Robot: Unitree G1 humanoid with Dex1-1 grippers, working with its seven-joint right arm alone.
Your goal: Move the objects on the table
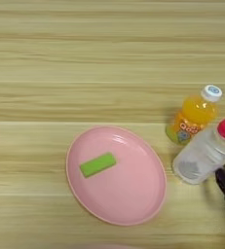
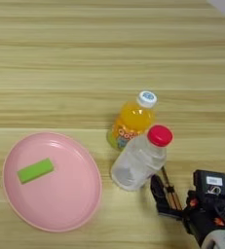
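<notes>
Nearest, at the bottom right, the right gripper comes in from the corner; only one black finger is clearly traced, the rest merges with the dark wrist hardware, so I cannot tell whether the claw is spread or closed, and in the left eye view it is cut off by the picture's edge. It holds nothing, and its tip lies just beside the base of the clear bottle, which has a red cap. Left of it the pink plate carries a small green block. Just behind the clear bottle, close against it, is the orange juice bottle, its label partly hidden. Both rest on the wooden table.
</notes>
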